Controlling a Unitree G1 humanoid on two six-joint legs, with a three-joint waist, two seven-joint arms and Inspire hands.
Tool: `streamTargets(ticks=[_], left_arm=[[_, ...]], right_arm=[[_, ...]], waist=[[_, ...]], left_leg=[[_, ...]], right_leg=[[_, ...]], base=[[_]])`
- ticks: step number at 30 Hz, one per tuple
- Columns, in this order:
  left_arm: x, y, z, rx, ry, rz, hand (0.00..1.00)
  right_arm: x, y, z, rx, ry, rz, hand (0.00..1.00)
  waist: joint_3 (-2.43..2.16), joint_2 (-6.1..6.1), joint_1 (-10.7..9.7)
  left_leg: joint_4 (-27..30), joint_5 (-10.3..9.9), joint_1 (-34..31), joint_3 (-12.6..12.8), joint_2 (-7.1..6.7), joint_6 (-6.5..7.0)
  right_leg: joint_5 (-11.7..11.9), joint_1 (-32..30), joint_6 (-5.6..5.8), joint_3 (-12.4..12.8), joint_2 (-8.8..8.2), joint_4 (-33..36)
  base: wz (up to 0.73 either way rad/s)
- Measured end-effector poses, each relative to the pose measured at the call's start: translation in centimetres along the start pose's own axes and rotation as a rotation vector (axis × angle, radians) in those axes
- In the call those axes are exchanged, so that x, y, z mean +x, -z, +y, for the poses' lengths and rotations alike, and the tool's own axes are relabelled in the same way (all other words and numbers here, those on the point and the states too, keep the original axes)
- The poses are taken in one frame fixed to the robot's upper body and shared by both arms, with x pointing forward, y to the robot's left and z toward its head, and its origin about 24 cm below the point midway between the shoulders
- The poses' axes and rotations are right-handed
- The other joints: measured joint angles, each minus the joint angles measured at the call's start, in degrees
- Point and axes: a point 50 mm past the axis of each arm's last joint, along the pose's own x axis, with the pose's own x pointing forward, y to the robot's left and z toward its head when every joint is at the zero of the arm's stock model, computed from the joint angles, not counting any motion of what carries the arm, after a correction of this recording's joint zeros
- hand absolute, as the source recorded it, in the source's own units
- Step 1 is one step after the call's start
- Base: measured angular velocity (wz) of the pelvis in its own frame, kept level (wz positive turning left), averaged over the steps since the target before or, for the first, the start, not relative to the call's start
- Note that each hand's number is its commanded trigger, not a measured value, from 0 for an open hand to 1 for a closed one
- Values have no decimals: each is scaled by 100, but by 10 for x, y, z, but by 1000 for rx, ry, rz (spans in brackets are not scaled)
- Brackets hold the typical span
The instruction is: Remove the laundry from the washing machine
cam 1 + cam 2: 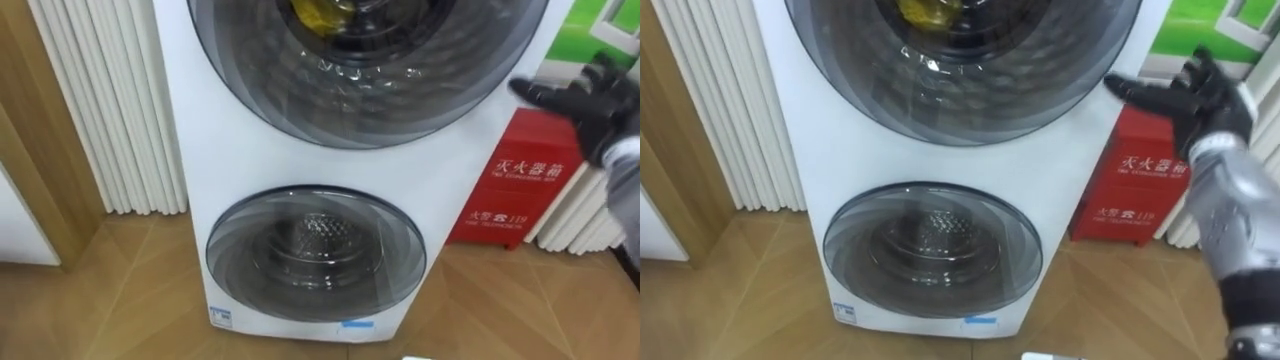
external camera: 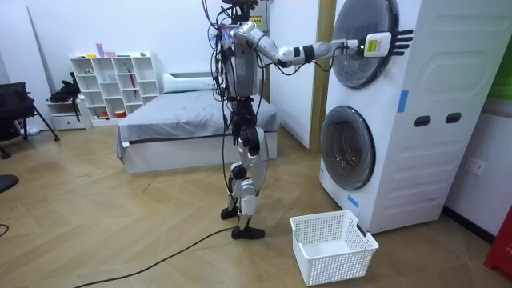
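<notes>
R robot hand [image 1: 585, 100] open, fingers spread, nothing gripped, at right rim of upper door [image 1: 370, 80] | yellow clothes [image 1: 318, 12] behind glass in upper drum | risk: door looks shut; fingers may slip off rim, clothes not reached | writing: white characters on red box [image 1: 515, 180]; blue label [image 1: 355, 323] low on washer [image 1: 230, 170]; not read

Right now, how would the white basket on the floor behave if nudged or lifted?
The white basket looks empty and perforated plastic, so probably light. Its walls stand square, suggesting stiffness. On the smooth wooden floor it would likely slide rather than tip.
</notes>
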Motion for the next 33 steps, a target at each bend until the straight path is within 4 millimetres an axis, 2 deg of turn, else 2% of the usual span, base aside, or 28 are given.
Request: streamTargets(ticks=[8, 11, 13, 16, 24, 28, 33], left_arm=[[-1, -1, 2, 3, -9, 1, 0], [0, -3, 2, 6, -9, -3, 0], [0, -7, 2, 25, -11, -16, 0], [0, -12, 1, 35, -12, -35, 0], [-1, -15, -4, 94, 4, -48, 0], [-1, -14, -4, 101, 5, -47, 0], [-1, -12, -3, 107, 1, -39, 0]], right_arm=[[1, 3, 7, -41, -35, 28, 0], [5, -11, 23, -41, -71, 4, 0], [8, -27, 39, -61, -116, -48, 0], [8, -42, 51, -69, -135, -96, 0], [8, -38, 56, -121, -143, -91, 0], [7, -35, 57, -135, -141, -85, 0], [10, -31, 49, -130, -113, -64, 0]], waist=[[3, -21, 40], [-4, -6, 53], [-6, -4, 69], [-11, -11, 151], [-18, -22, 178], [-4, -49, 226], [-8, -117, 298]], left_leg=[[101, 2, -118, -73, -24, 3], [111, 3, -128, -71, -15, 1], [113, 4, -120, -64, -12, 0], [112, 4, -85, -61, -16, 0], [97, 5, -33, -67, -5, -2], [88, 6, -11, -73, 0, -4], [105, 6, -29, -91, -8, -3]], right_leg=[[0, -67, 0, -73, -59, 39], [-1, -91, -3, -80, -51, 65], [-1, -95, -4, -82, -50, 90], [0, -58, -4, -94, -52, 85], [3, -35, -9, -84, -39, 93], [10, -29, -21, -85, -35, 100], [13, -35, -25, -111, -50, 109]], base=[[5], [0], [0], [0], [-2], [-5], [2]])
